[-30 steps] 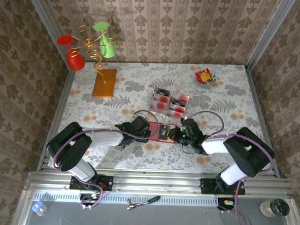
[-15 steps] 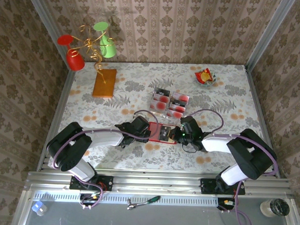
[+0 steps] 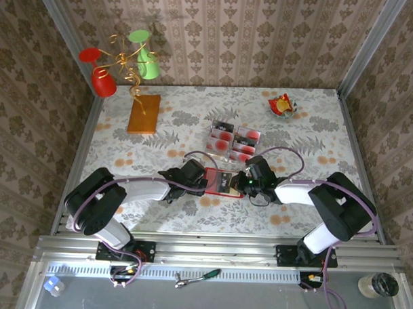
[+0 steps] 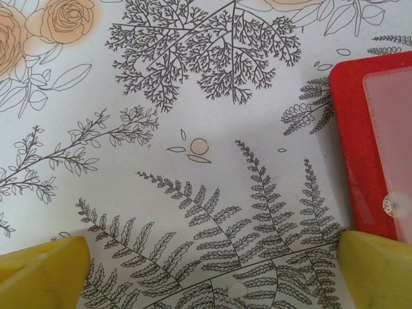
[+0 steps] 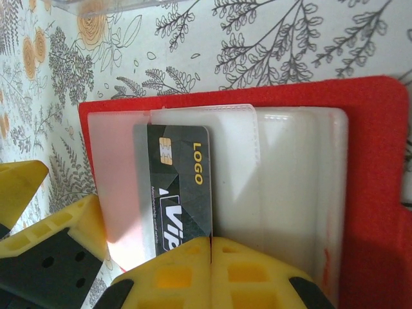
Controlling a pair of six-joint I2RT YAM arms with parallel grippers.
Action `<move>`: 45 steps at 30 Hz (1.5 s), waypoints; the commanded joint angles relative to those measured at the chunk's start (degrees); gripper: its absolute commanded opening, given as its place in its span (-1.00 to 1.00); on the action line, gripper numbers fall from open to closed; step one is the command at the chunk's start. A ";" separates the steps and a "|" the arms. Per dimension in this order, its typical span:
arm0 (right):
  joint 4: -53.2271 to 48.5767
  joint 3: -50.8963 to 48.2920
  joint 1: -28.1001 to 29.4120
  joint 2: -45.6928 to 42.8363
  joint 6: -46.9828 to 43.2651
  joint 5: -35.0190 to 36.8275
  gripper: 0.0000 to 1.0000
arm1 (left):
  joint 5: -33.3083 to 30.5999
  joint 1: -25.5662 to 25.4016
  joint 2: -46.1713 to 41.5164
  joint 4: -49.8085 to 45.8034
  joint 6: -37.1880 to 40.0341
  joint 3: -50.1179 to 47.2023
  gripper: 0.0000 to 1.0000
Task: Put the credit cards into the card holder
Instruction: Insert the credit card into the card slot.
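Right gripper point(image 5: 211, 241), fingers closed, has edged left and grips the edge of 1 credit card point(image 5: 177, 187), which now sits partly inside a clear pocket of the open red card holder point(image 5: 367, 193) (insertion looks well advanced). Left gripper point(image 4: 209, 269), fingers wide open, rests beside the holder's left edge. The other cards point(image 3: 234, 140) lie beyond.

Lying open, flat: red card holder point(image 5: 373, 193); sitting among its clear pockets: one dark credit card point(image 5: 174, 187); lying just beyond: remaining credit cards point(image 3: 234, 142)
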 commanded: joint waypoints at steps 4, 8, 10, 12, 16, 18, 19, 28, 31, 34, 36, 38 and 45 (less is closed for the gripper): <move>-1.62 2.39 0.39 5.12 -0.75 -2.83 -1.00 | -0.50 -0.38 0.81 -0.98 -0.95 0.92 1.00; -2.76 3.97 0.82 5.57 -1.55 -3.88 -0.70 | -0.54 -0.39 0.35 -0.98 -1.28 0.44 1.00; -5.10 4.51 0.72 3.97 -2.73 -3.48 -0.47 | -0.53 -0.47 -0.17 -0.99 -1.45 0.01 1.00; -8.21 5.35 0.29 1.88 -4.53 -3.16 -0.29 | -0.72 -0.37 -0.98 -1.07 -1.70 -0.46 1.00; -15.41 7.83 0.01 -2.38 -8.23 -0.95 -0.09 | -1.32 0.00 -2.83 -1.24 -1.72 -1.47 1.00; -18.99 10.09 0.01 -2.68 -10.64 0.05 -0.18 | -1.32 0.39 -3.51 -1.19 -1.73 -1.87 1.00; -20.54 11.14 0.01 -2.43 -11.62 0.54 -0.25 | -1.33 0.53 -3.84 -1.13 -1.72 -2.06 1.00; -24.40 17.16 1.17 3.43 -14.86 2.66 -0.81 | -0.93 1.05 -3.84 -1.07 -1.76 -2.32 1.00; -24.56 18.19 1.98 5.45 -14.97 3.09 -0.82 | -0.72 1.05 -3.78 -0.81 -1.71 -2.38 1.00; -24.60 19.11 2.80 7.33 -14.99 3.27 -0.84 | -0.61 1.05 -3.71 -0.67 -1.55 -2.39 1.00; -24.54 19.89 3.48 8.57 -14.74 3.20 -0.84 | -0.45 1.05 -3.62 -0.41 -1.54 -2.46 1.00; -24.63 20.85 4.41 9.89 -14.42 3.29 -0.85 | -0.40 1.08 -3.53 -0.36 -1.62 -2.43 1.00; -24.26 23.68 7.43 12.29 -12.98 3.64 -0.89 | -0.03 1.04 -3.60 0.05 -1.90 -2.64 1.00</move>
